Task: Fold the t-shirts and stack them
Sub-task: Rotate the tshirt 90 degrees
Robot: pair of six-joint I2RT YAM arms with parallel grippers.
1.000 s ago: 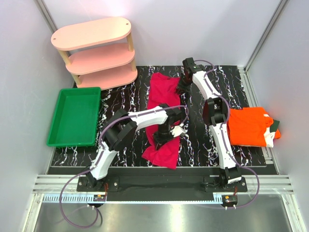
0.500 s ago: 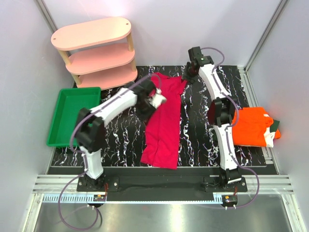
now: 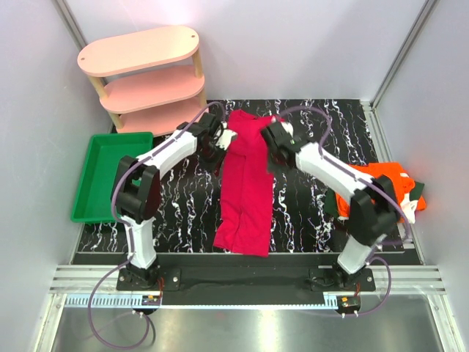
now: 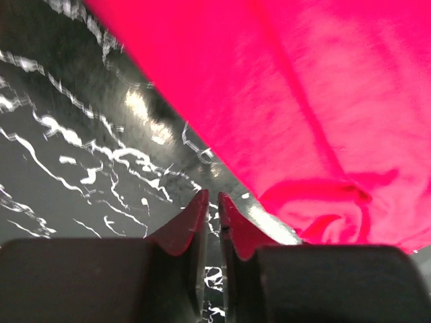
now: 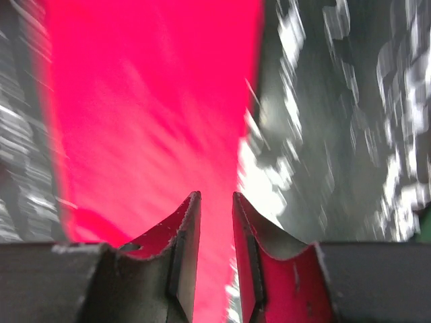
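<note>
The crimson t-shirt (image 3: 245, 183) lies as a long strip down the middle of the black marbled table (image 3: 308, 213). My left gripper (image 3: 221, 141) hovers just off the shirt's upper left edge. In the left wrist view the left gripper (image 4: 211, 195) is shut on nothing over bare table, with the crimson cloth (image 4: 316, 101) beyond. My right gripper (image 3: 270, 150) is at the shirt's upper right edge. In the blurred right wrist view the right gripper (image 5: 216, 195) stands a narrow gap apart over the cloth edge (image 5: 148, 121). The orange t-shirt (image 3: 385, 187) lies at the right on a dark green one (image 3: 418, 192).
A pink three-tier shelf (image 3: 146, 73) stands at the back left. A green plastic tray (image 3: 113, 176) sits at the left table edge. Grey walls close in both sides. My right forearm crosses above the orange shirt's left part.
My right arm has swung from the far back down to the crimson shirt's right edge. My left gripper has shifted slightly back and left, off the cloth. The shirt's top looks about as wide as before.
</note>
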